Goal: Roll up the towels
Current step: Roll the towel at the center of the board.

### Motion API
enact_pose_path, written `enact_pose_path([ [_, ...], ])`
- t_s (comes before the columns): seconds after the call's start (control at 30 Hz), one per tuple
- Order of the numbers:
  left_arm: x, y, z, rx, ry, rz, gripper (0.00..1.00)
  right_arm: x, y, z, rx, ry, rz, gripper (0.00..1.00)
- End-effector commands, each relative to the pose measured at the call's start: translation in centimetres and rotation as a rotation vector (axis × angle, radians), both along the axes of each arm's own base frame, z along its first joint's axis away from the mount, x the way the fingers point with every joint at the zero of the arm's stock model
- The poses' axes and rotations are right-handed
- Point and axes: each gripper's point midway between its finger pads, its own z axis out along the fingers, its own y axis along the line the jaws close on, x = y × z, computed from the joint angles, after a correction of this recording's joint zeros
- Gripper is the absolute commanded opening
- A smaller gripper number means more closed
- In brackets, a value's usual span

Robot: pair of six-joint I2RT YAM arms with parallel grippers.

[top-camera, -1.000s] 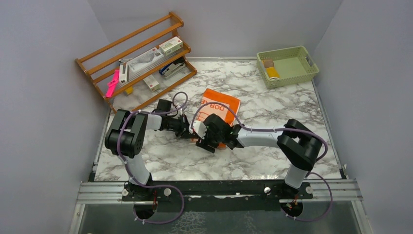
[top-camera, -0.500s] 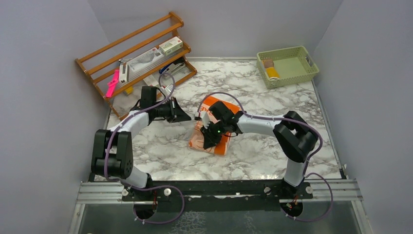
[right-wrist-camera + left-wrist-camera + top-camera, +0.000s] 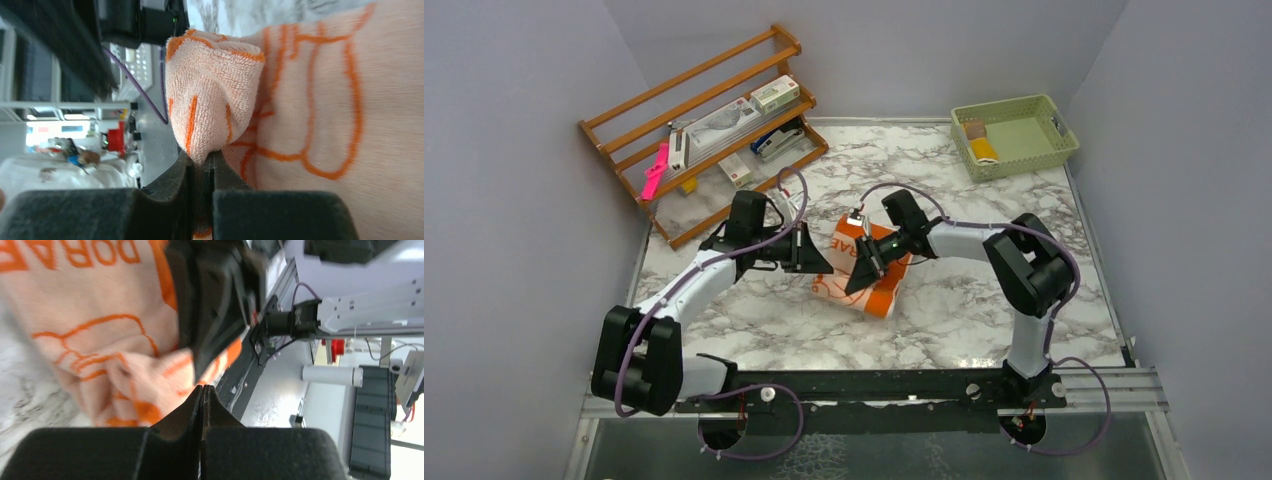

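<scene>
Right gripper [image 3: 202, 161] tight on orange towel [image 3: 310, 75] fold, wrist-view only

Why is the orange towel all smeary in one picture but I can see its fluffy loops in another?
Left wrist view: the towel looks smeared and soft, perhaps from motion. Right wrist view: the pinched fold is sharp, loops clear, the room behind fuzzy. Top view: even light, nothing smeared.
</scene>
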Motion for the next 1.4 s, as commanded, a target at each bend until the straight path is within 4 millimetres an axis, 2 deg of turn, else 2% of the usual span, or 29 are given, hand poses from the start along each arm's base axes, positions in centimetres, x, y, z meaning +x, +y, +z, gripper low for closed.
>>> enact_pose_path([
  [0.0, -0.4, -1.3, -1.6, 0.035, 0.008, -0.008, 0.0, 2.3, -0.1, 0.7, 0.086, 0.14, 0.0, 0.01],
  [0.23, 0.8, -1.6, -6.5, 0.083, 0.133, 0.029, 0.0, 3.8, 0.6, -0.4, 0.088, 0.161, 0.007, 0.01],
  [0.4, 1.9, -2.2, -8.5, 0.119, 0.175, 0.072, 0.0, 3.8, 0.6, -1.0, 0.078, 0.173, 0.01, 0.01],
  [0.53, 1.5, -2.1, -11.3, 0.175, 0.225, 0.101, 0.0, 3.9, 0.3, -2.0, 0.03, 0.131, 0.003, 0.01],
  [0.57, 1.3, -2.0, -12.1, 0.189, 0.24, 0.104, 0.0, 4.2, 0.1, -2.4, 0.001, 0.096, -0.002, 0.04],
  [0.67, 0.6, -1.7, -13.7, 0.225, 0.272, 0.107, 0.0, 6.1, -0.4, -2.3, -0.13, -0.129, -0.05, 0.31],
  [0.7, 0.4, -1.7, -14.0, 0.232, 0.278, 0.106, 0.0, 7.1, -0.8, -1.7, -0.162, -0.219, -0.083, 0.39],
  [0.73, 0.3, -1.6, -14.2, 0.238, 0.282, 0.107, 0.0, 8.4, -1.3, -0.9, -0.199, -0.314, -0.131, 0.58],
  [0.77, 0.3, -1.6, -14.2, 0.239, 0.282, 0.109, 0.0, 9.8, -1.9, 0.0, -0.233, -0.414, -0.187, 0.69],
  [0.8, 0.2, -1.6, -14.6, 0.246, 0.293, 0.106, 0.0, 11.2, -2.6, 1.2, -0.261, -0.518, -0.245, 0.8],
  [0.83, 0.2, -1.5, -15.0, 0.253, 0.304, 0.106, 0.0, 12.6, -3.5, 2.6, -0.287, -0.62, -0.321, 0.86],
  [0.9, 0.1, -1.5, -15.1, 0.259, 0.313, 0.103, 0.0, 15.0, -5.4, 7.0, -0.262, -0.837, -0.512, 0.93],
  [0.93, 0.2, -1.5, -15.0, 0.26, 0.31, 0.101, 0.0, 15.5, -6.5, 8.8, -0.22, -0.928, -0.606, 0.99],
  [0.97, 0.2, -1.5, -15.0, 0.262, 0.308, 0.1, 0.0, 15.9, -7.4, 10.6, -0.155, -0.997, -0.727, 1.0],
  [1.0, 0.3, -1.5, -15.0, 0.263, 0.306, 0.101, 0.0, 16.5, -8.7, 11.7, -0.091, -1.015, -0.866, 1.0],
  [1.03, 0.4, -1.6, -14.9, 0.263, 0.302, 0.1, 0.0, 17.0, -9.6, 11.6, -0.048, -0.964, -0.945, 1.0],
  [1.07, 0.5, -1.6, -14.9, 0.264, 0.302, 0.1, 0.0, 16.8, -9.0, 10.9, -0.008, -0.911, -0.857, 0.98],
  [1.1, 0.6, -1.6, -14.8, 0.265, 0.303, 0.099, 0.0, 16.6, -7.7, 10.2, -0.005, -0.88, -0.712, 0.85],
  [1.13, 0.6, -1.7, -14.7, 0.265, 0.305, 0.096, 0.0, 16.3, -7.0, 8.2, -0.094, -0.84, -0.592, 0.7],
  [1.17, 0.6, -1.7, -14.6, 0.265, 0.307, 0.093, 0.0, 15.8, -6.0, 7.3, -0.144, -0.859, -0.504, 0.61],
  [1.23, 0.6, -1.7, -14.4, 0.263, 0.305, 0.094, 0.0, 13.8, -4.7, 6.6, -0.235, -1.069, -0.411, 0.6],
  [1.27, 0.6, -1.7, -14.3, 0.265, 0.304, 0.094, 0.0, 12.2, -4.1, 6.7, -0.224, -1.176, -0.356, 0.61],
  [1.3, 0.6, -1.6, -14.3, 0.266, 0.307, 0.093, 0.0, 11.0, -3.7, 7.7, -0.183, -1.254, -0.326, 0.62],
  [1.37, 0.5, -1.7, -14.4, 0.265, 0.315, 0.09, 0.0, 8.8, -3.5, 7.0, -0.127, -1.282, -0.22, 0.64],
])
